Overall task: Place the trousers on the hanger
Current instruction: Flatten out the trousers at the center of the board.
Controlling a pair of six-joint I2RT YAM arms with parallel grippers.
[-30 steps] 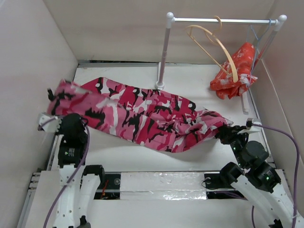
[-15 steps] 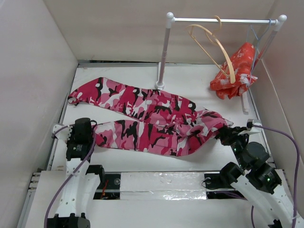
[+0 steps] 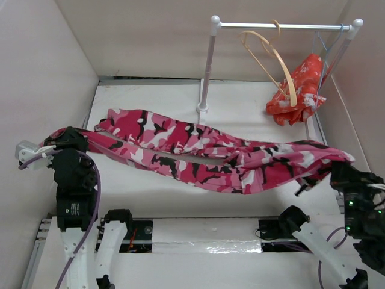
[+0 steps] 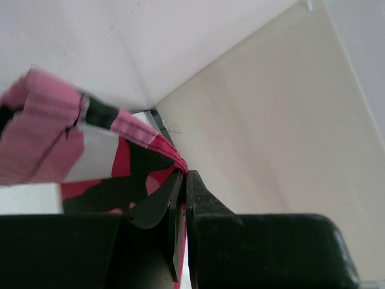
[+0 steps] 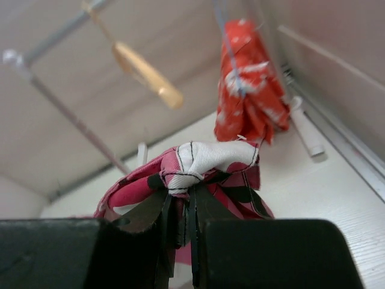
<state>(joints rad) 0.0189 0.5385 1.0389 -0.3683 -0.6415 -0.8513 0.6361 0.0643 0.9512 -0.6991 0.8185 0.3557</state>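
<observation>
The camouflage trousers (image 3: 204, 153) hang stretched across the table between my two grippers. My left gripper (image 3: 67, 138) is shut on the hem of one leg at the far left; in its wrist view the jaws (image 4: 183, 176) pinch the fabric's edge (image 4: 66, 144). The other leg (image 3: 129, 120) lies loose behind. My right gripper (image 3: 338, 170) is shut on the bunched right end, and that wrist view shows the fabric (image 5: 213, 158) wadded above the jaws (image 5: 189, 195). A black drawstring (image 3: 302, 186) dangles there. The wooden hanger (image 3: 274, 57) (image 5: 147, 75) hangs tilted on the rail, behind and above.
A white clothes rack (image 3: 207, 66) stands at the back, its rail (image 3: 283, 26) running right. An orange-red floral cloth (image 3: 298, 90) (image 5: 249, 96) hangs at the rail's right end on a thin wire hanger (image 3: 328, 45). Walls close in on the left and right.
My left gripper closed on a leg end and carried it left and up. My right gripper moved right and up with its end. The trousers went from slack to stretched.
</observation>
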